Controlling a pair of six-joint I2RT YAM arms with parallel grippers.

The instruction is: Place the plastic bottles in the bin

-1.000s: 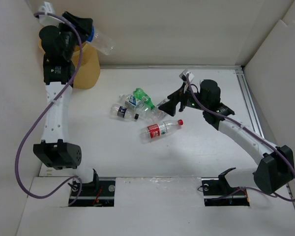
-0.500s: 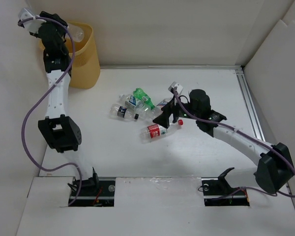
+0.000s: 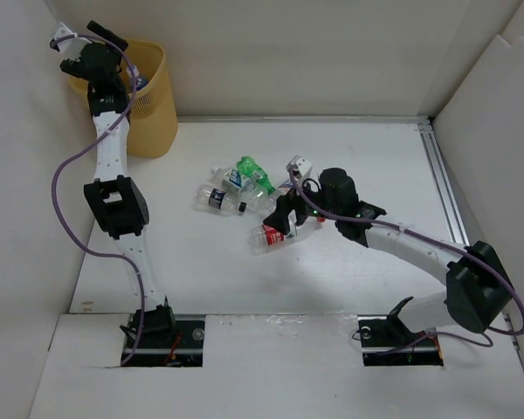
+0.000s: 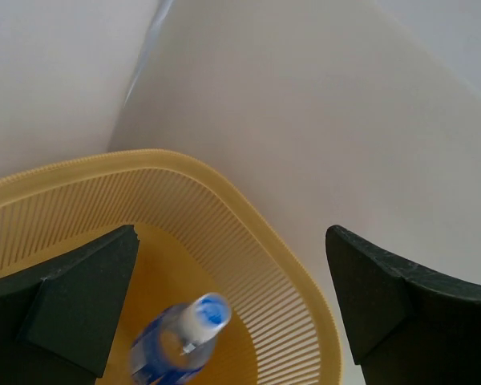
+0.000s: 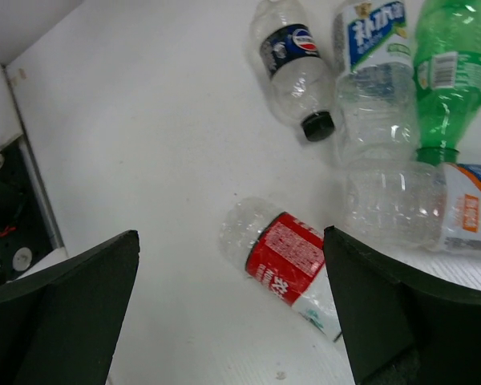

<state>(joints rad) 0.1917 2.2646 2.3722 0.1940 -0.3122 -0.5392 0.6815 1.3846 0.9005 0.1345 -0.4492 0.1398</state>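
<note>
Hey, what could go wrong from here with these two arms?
The open right fingers are still above the red-label bottle, which lies askew below them. As they close, they might squirt it out or roll it away.
The orange-print bottle lies close by, so one finger may nudge it.
The open left fingers hang over the bin. Pulling back low could catch its rim.

Top cam overhead; L wrist over bin point(image 4: 252, 261), R over bottles point(image 5: 370, 88).
</note>
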